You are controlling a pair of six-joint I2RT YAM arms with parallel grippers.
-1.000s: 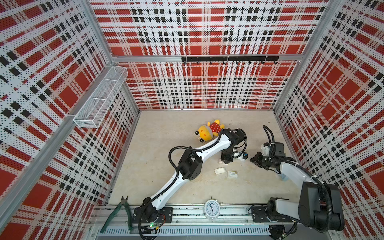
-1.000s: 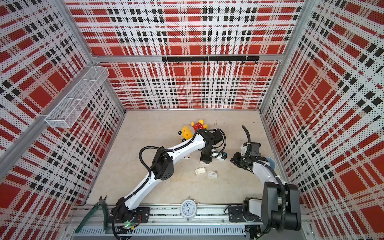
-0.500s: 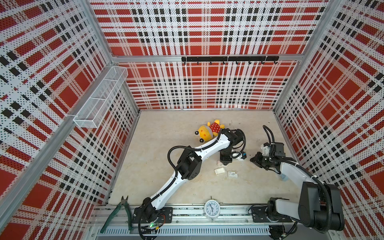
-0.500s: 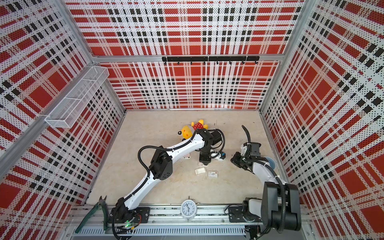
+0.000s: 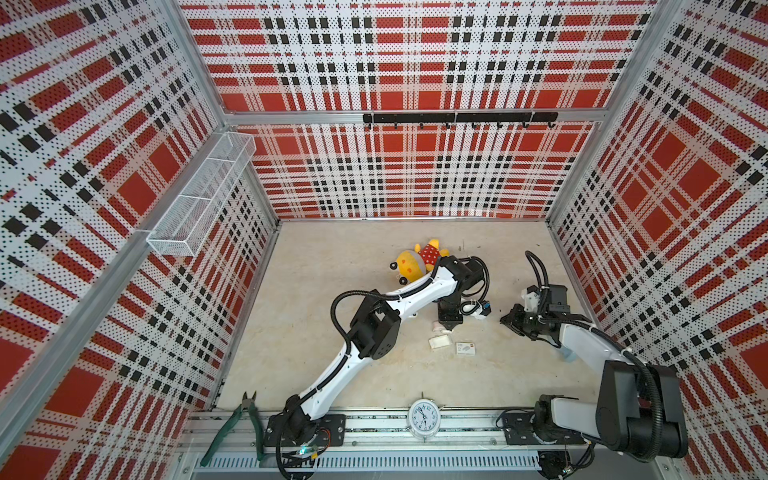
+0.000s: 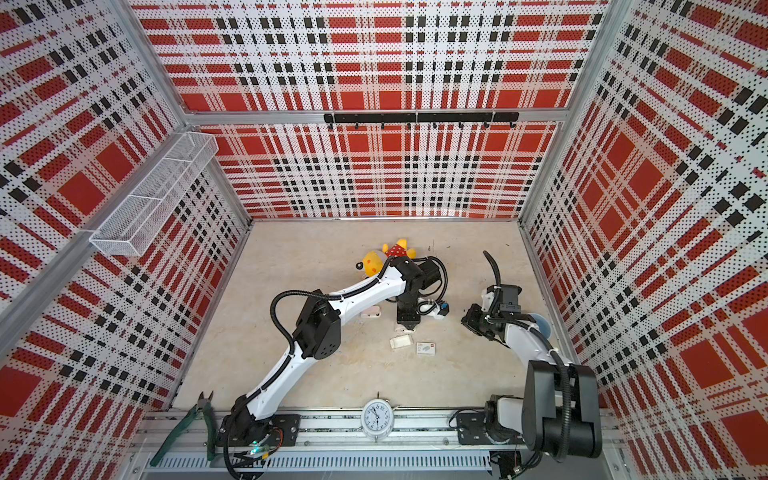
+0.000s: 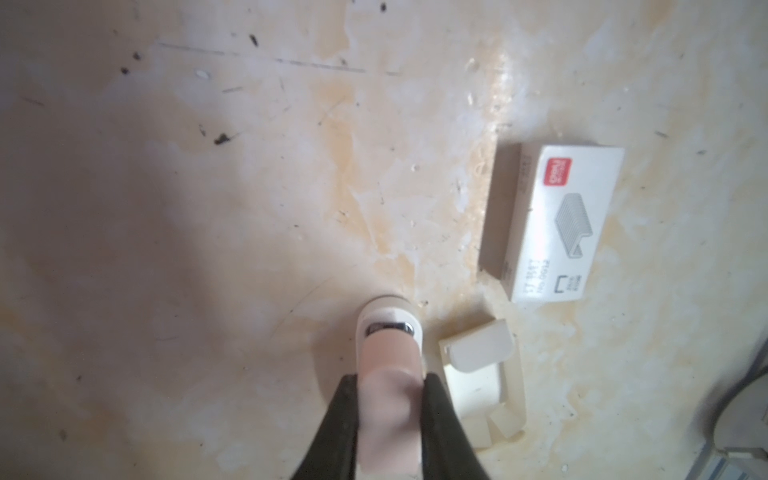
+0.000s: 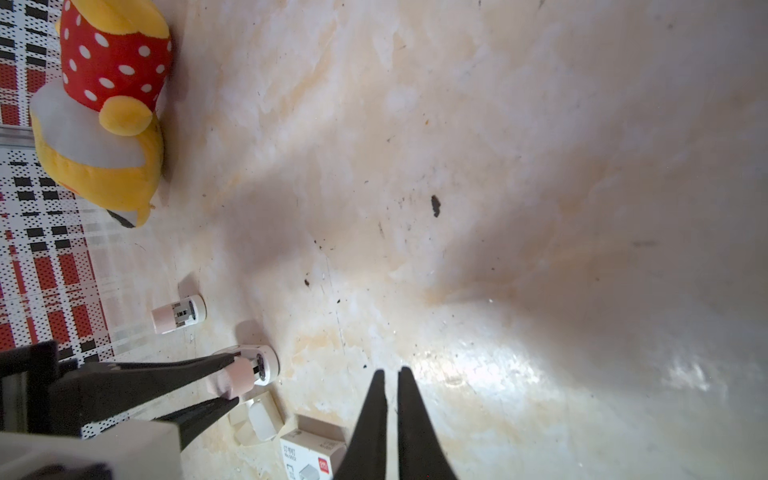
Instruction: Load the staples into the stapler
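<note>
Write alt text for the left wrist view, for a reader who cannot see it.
The left gripper is shut on a pink-and-white stapler pointing down at the beige table. Beside it lie an open white tray and a staple box.

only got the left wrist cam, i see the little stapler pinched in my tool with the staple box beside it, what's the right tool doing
observer: the right tool is shut and empty, off to the right of the staple box in a top view
operator: any other stapler out there
observer: yes, a second stapler, also pink and white, lies on the table left of the held stapler in a top view
operator: what else is near
observer: a yellow plush toy in a red dotted top lies beyond both staplers, on the far side
</note>
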